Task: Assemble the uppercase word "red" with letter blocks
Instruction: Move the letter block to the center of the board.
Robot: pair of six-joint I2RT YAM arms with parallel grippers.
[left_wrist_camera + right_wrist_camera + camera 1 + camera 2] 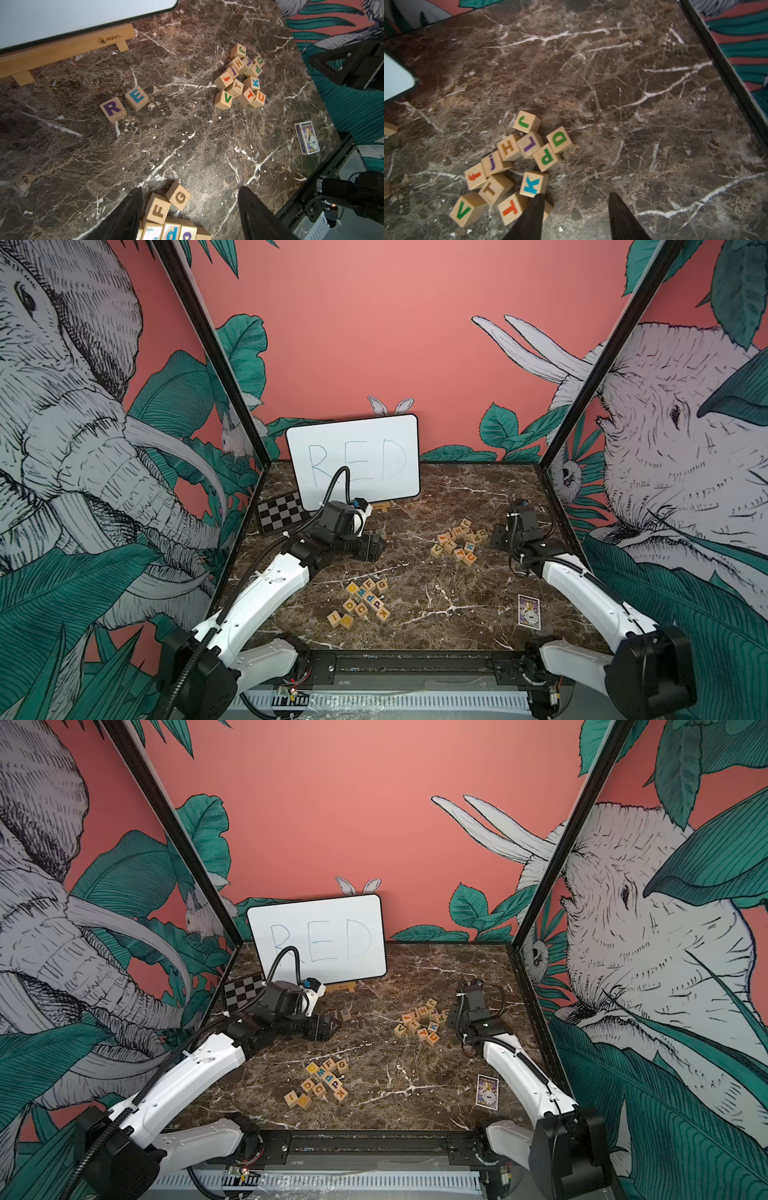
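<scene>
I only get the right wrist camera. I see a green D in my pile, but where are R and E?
Observer: The R block and the E block lie side by side in front of the wooden stand under the whiteboard.
Operator: Is something holding them?
Observer: No. The left gripper is open, well apart from both.
Operator: Any more blocks?
Observer: Yes, a second pile lies nearer the robot's base, with the F block and the G block in it.
</scene>
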